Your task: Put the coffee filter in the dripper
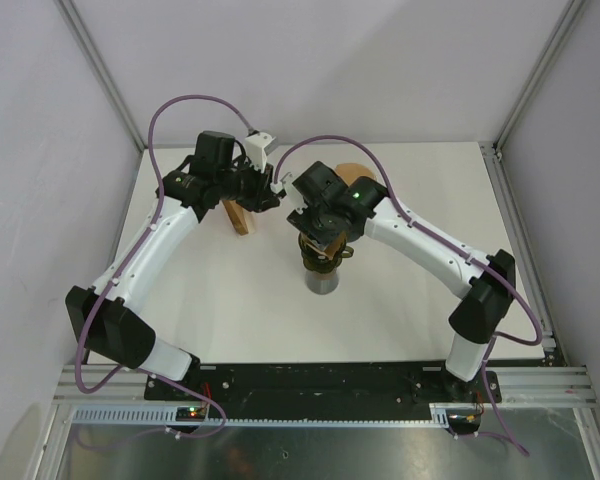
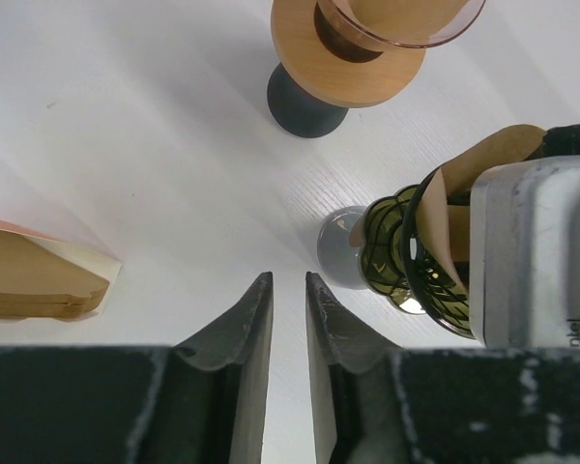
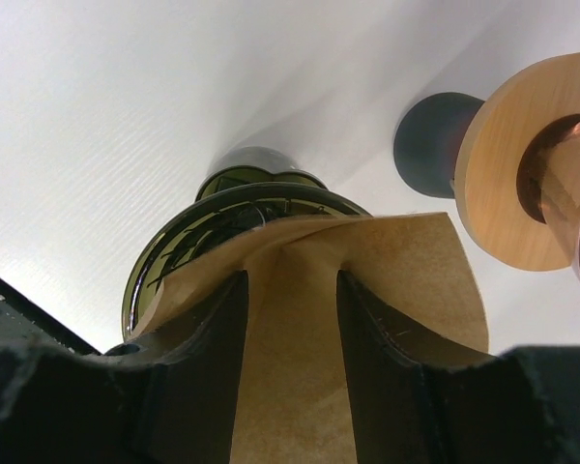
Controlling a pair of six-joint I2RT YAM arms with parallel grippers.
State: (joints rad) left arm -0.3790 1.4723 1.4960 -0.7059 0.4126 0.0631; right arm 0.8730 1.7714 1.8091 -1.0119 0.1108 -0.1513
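Observation:
A dark green glass dripper [image 1: 320,264] stands on a grey base mid-table; it also shows in the left wrist view [image 2: 398,253] and the right wrist view [image 3: 188,242]. A brown paper coffee filter [image 3: 290,387] lies across its mouth and rises beside the right gripper body [image 2: 488,155]. My right gripper [image 3: 292,275] is directly above the dripper, jaws apart, both fingertips pressing on the paper. My left gripper [image 2: 288,278] hovers over bare table left of the dripper, empty, with a narrow gap between its jaws.
A stack of brown filters [image 2: 29,280] in a wooden holder [image 1: 238,215] stands under the left arm. A wooden ring stand holding a pink glass cone [image 2: 348,68] on a dark round base [image 3: 430,140] stands just behind the dripper.

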